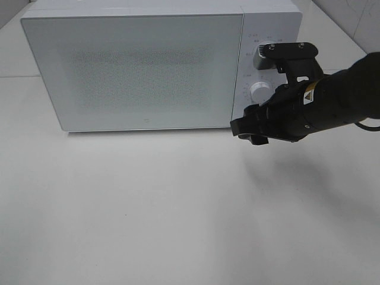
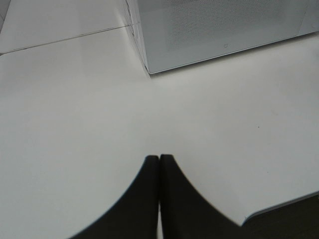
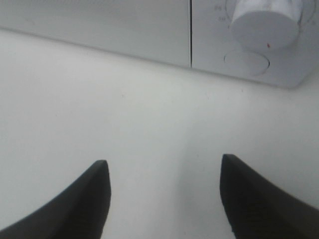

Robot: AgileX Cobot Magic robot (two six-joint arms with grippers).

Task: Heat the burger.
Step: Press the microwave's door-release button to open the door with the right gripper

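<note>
The burger is out of view in every frame. A white microwave stands at the back of the table with its door closed. My right gripper hovers in front of the microwave's lower right corner, just below the control panel. In the right wrist view this gripper is open with nothing between its fingers, and it faces the lower knob and the oval button under it. My left gripper is shut on nothing, over bare table to the front left of the microwave.
The microwave's panel carries two knobs, an upper one and a lower one. The white table spreads out in front of the microwave. The table's edge shows in the left wrist view.
</note>
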